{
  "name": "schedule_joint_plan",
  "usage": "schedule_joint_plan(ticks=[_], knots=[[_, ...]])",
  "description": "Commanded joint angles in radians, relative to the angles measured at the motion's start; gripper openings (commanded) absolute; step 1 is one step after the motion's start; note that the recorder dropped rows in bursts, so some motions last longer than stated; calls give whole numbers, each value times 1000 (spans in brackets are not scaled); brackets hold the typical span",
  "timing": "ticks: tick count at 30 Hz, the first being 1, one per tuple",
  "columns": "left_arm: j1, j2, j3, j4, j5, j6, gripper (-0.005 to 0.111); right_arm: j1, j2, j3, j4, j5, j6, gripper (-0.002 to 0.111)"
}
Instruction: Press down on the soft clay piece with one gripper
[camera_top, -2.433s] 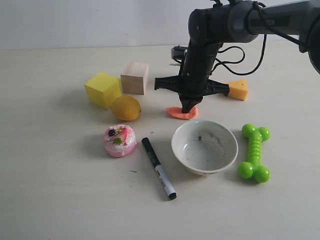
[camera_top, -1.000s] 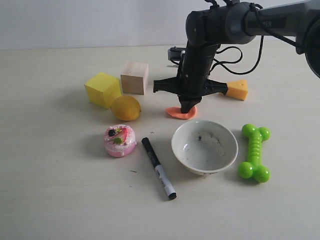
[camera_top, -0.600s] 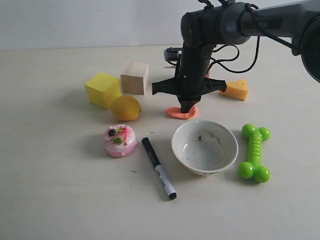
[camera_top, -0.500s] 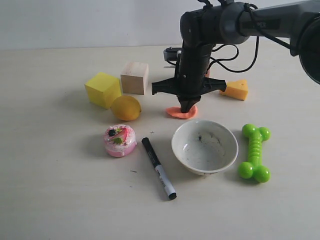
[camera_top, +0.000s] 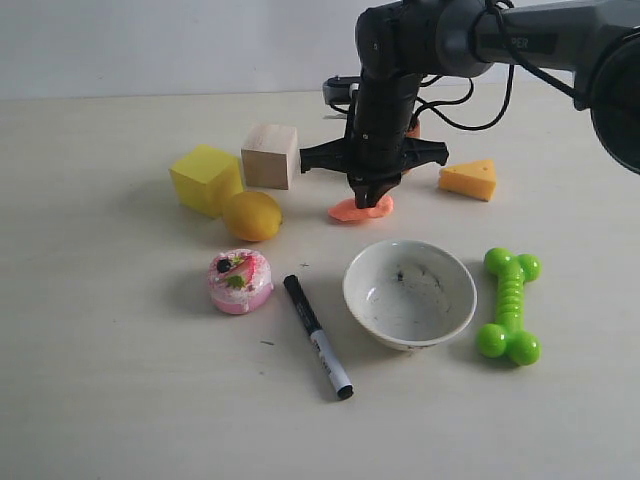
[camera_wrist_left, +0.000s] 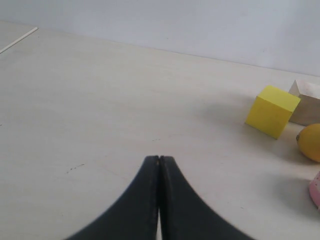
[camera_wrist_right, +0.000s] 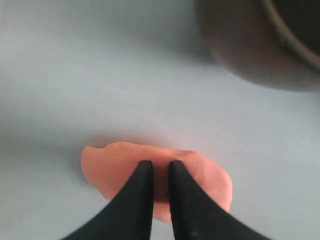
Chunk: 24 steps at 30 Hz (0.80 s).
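Note:
The soft clay piece (camera_top: 345, 210) is a flat salmon-orange lump behind the white bowl. My right gripper (camera_top: 365, 203) points straight down with both fingertips sunk into the clay's top. In the right wrist view the gripper (camera_wrist_right: 160, 164) shows a clear gap between its dark fingers, and the clay (camera_wrist_right: 200, 170) spreads out on both sides of them. The clay seems to cling to the tips; whether it still touches the table I cannot tell. My left gripper (camera_wrist_left: 159, 158) is shut with nothing in it, over bare table far to the left.
A white bowl (camera_top: 409, 292) stands just in front of the clay. A lemon (camera_top: 251, 215), yellow cube (camera_top: 205, 178) and wooden cube (camera_top: 270, 155) lie to the left, a cheese wedge (camera_top: 468, 180) to the right. Nearer: pink cake toy (camera_top: 240, 281), marker (camera_top: 317, 336), green bone (camera_top: 509, 305).
The right gripper has shifted upward in the exterior view, away from the bowl, and the clay has moved with it. The cheese wedge now shows in full. The left gripper is unchanged.

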Motion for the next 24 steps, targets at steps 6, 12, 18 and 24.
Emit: schedule_joint_plan(ticks=[6,12,18,24], knots=[[-6,-6,-1,0,-7,-7,0,1,-3,-6,-23,38,-8,17],[-6,-6,-1,0,-7,-7,0,1,-3,-6,-19,36,-6,17],[-6,-6,-1,0,-7,-4,0,1,-3,-6,-19,36,-6,11],[-6,-6,-1,0,-7,-7,0,1,-3,-6,-23,29,-6,0]])
